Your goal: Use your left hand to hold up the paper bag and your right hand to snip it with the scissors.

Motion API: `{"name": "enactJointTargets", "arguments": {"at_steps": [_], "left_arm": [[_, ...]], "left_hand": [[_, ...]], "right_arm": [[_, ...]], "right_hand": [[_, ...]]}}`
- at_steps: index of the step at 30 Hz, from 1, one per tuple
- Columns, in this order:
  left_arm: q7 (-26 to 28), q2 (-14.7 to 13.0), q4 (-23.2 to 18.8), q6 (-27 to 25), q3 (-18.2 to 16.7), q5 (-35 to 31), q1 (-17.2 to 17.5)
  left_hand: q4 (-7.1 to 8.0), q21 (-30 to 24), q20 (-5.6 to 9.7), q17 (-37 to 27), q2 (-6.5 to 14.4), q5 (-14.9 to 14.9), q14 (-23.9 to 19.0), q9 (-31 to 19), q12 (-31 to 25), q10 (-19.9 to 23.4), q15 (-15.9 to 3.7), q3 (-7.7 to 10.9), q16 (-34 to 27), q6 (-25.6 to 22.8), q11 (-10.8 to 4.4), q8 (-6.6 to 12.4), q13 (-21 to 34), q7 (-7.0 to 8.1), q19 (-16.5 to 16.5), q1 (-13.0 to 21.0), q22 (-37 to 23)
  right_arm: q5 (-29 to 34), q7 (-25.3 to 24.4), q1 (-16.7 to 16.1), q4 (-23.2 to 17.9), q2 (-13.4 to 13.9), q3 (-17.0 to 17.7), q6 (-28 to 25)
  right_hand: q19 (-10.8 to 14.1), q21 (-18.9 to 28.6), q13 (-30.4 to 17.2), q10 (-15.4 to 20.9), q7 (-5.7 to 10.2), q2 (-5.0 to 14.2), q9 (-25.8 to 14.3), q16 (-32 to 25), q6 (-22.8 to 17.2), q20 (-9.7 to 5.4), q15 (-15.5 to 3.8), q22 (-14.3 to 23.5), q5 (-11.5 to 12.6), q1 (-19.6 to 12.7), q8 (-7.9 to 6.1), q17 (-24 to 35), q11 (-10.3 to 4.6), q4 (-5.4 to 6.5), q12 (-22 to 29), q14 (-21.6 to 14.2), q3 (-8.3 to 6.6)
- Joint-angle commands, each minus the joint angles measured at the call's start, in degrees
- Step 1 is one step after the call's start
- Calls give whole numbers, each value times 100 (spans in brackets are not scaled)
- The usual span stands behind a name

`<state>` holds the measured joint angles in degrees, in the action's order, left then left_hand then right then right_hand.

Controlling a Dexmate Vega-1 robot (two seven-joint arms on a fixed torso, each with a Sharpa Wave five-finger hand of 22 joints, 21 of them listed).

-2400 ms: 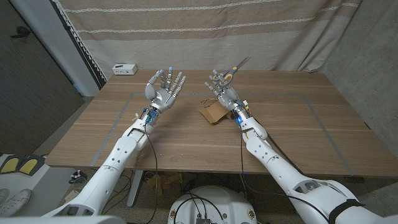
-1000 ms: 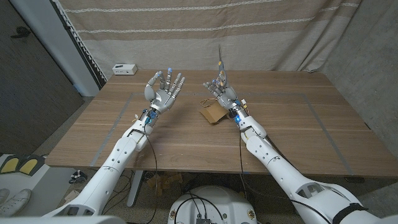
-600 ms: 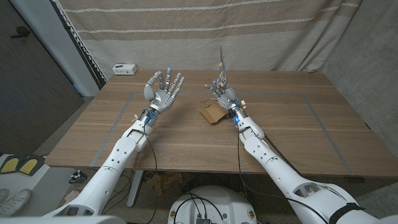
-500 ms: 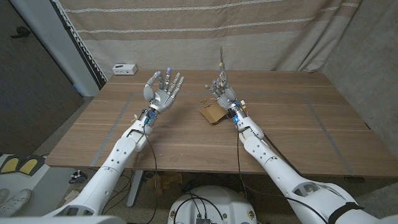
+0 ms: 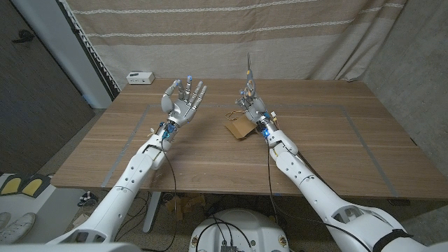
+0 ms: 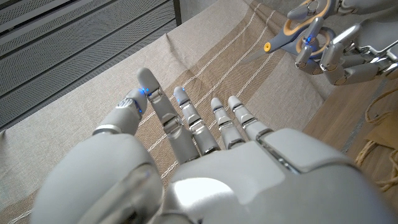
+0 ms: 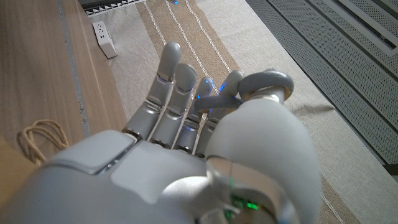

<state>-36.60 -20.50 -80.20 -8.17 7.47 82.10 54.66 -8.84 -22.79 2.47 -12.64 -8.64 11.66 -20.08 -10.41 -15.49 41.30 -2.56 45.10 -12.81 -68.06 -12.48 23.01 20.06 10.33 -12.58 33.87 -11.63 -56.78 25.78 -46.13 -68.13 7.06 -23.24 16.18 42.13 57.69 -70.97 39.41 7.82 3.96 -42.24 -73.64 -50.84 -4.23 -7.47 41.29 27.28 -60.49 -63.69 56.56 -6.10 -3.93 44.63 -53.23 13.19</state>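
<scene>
A small brown paper bag [image 5: 239, 128] lies flat on the wooden table [image 5: 322, 147], its twine handles [image 5: 231, 114] toward the far side. My right hand [image 5: 250, 102] is raised just behind the bag and holds the scissors [image 5: 248, 70], blades closed and pointing straight up. The right wrist view shows a grey scissor handle loop [image 7: 267, 84] around that hand [image 7: 186, 155] and the bag's twine handle [image 7: 42, 140] on the wood. My left hand [image 5: 185, 102] is held up to the left of the bag, palm showing, fingers spread and holding nothing. Past that hand [image 6: 205, 162], the left wrist view shows the scissors' grey and orange handles [image 6: 305, 25].
A white box [image 5: 140, 77] sits at the table's far left corner, also seen as the white box [image 7: 103, 38] in the right wrist view. A striped curtain [image 5: 231, 35] hangs behind the table. Faint tape lines [image 5: 360, 133] cross the wood.
The scissors swung from leaning right to pointing straight up, then stayed there. The right hand shifted slightly. The left hand and the bag have not moved.
</scene>
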Motion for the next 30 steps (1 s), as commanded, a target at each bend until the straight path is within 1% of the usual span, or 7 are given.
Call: {"name": "enactJointTargets", "arguments": {"at_steps": [1,8,10,17,24,28,30], "left_arm": [[-93,-41,233,-205,81,-39,-232],[-210,-14,443,-310,151,-81,-423],[-230,-7,484,-325,161,-97,-466],[-213,-2,664,-348,210,-212,-596],[-258,-94,753,80,270,-666,-648],[-231,-114,721,272,220,-753,-575],[-176,-116,682,361,182,-773,-524]], "left_hand": [[1,22,335,-16,6,-10,-40,-4,20,30,-934,25,-20,-42,6,-22,18,-1,-50,-29,-3],[4,22,338,-17,6,-12,-44,-5,23,35,-932,29,-20,-42,7,-34,18,-6,-52,-36,-3],[4,22,339,-18,6,-13,-45,-5,25,36,-932,30,-20,-50,7,-34,18,-9,-52,-38,-4],[4,25,333,-18,1,-14,-42,-5,31,39,-932,34,-17,-19,6,-61,18,-8,-46,-43,-4],[2,33,325,-17,-11,-17,-30,-8,45,36,-930,38,-9,75,7,-124,17,-1,-32,-57,-5],[2,34,323,-17,-17,-18,-26,-8,49,34,-929,37,-6,88,8,-136,17,15,-30,-62,-5],[2,35,323,-17,-20,-18,-25,-9,51,32,-928,36,-6,88,8,-139,17,11,-29,-66,-5]], "right_arm": [[42,-489,-357,-828,369,-64,-262],[-38,-737,-621,-1218,515,-49,-307],[-34,-753,-653,-1264,536,-61,-285],[-62,-900,-709,-1457,601,-102,-328],[-36,-1136,-792,-1781,741,-132,-428],[26,-1180,-841,-1944,874,-158,-444],[19,-1220,-880,-2029,911,-163,-456]], "right_hand": [[127,170,-15,1294,24,52,-2766,-262,4,-775,-487,90,-28,25,-2432,145,-430,53,4533,-108,27],[67,176,-19,1340,28,70,-2816,-442,55,-786,-488,-1,-39,44,-2515,220,-416,54,4556,2,35],[107,236,-15,1294,34,79,-2748,-273,69,-783,-495,-5,-43,56,-2486,-45,-410,55,4551,180,38],[204,238,-13,1238,61,74,-2776,-250,100,-789,-500,-225,-63,65,-2503,-319,-426,41,4557,154,45],[357,271,-8,1176,-21,41,-2815,-67,202,-790,-504,-568,-118,114,-2551,-991,-421,31,4553,240,72],[398,261,-11,1193,-39,-18,-2838,-124,222,-791,-504,-677,-137,165,-2577,-1047,-421,38,4556,192,109],[396,238,-13,1182,-11,-119,-2847,-163,321,-790,-504,-778,-147,185,-2575,-1096,-414,20,4553,195,154]]}}
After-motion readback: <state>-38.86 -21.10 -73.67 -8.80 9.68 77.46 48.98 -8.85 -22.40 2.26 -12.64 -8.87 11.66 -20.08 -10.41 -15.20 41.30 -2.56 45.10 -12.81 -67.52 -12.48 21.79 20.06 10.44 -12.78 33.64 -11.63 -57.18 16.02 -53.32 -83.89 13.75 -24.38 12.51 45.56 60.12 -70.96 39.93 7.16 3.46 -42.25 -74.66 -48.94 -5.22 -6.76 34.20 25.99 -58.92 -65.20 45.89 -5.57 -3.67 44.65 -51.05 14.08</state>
